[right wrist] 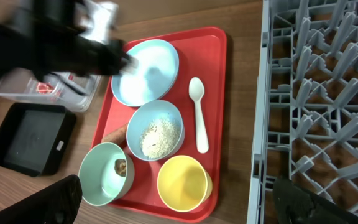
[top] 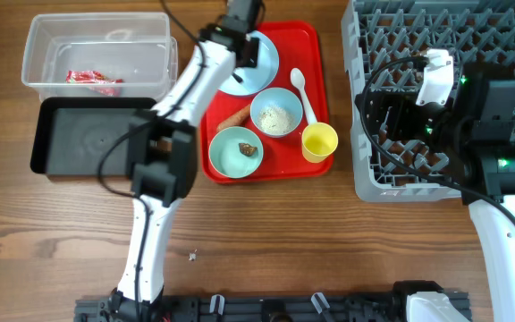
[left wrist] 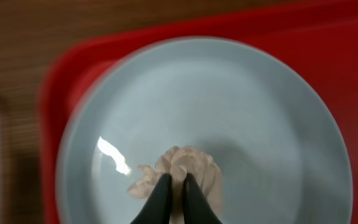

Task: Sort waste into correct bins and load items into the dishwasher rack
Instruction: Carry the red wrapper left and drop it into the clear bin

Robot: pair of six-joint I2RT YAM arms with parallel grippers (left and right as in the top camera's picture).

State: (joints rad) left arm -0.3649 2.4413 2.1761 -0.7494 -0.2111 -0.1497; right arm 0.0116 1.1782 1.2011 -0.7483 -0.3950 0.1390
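Observation:
My left gripper (left wrist: 174, 182) is shut on a crumpled pale paper wad (left wrist: 194, 163) above the round pale-blue plate (left wrist: 229, 106), at the back of the red serving tray (top: 314, 49). In the overhead view the left gripper (top: 238, 75) is over the plate (top: 262, 63). The red-and-white wrapper (top: 95, 79) lies in the clear tub (top: 43, 40). The pale-blue bowl (top: 275, 113) holds rice crumbs. The teal bowl (top: 231, 152) holds a brown lump (top: 249, 149). The carrot piece (top: 233, 117), the white spoon (top: 300, 91) and the yellow cup (top: 318, 141) are on the tray. My right gripper (right wrist: 182, 198) is open and empty, above the grey rack (top: 436, 36).
The black tray (top: 88, 136) lies in front of the clear tub at the left. The left arm (top: 150, 224) stretches from the near edge up to the red tray. A small scrap (top: 191, 256) lies on the wooden table near the front.

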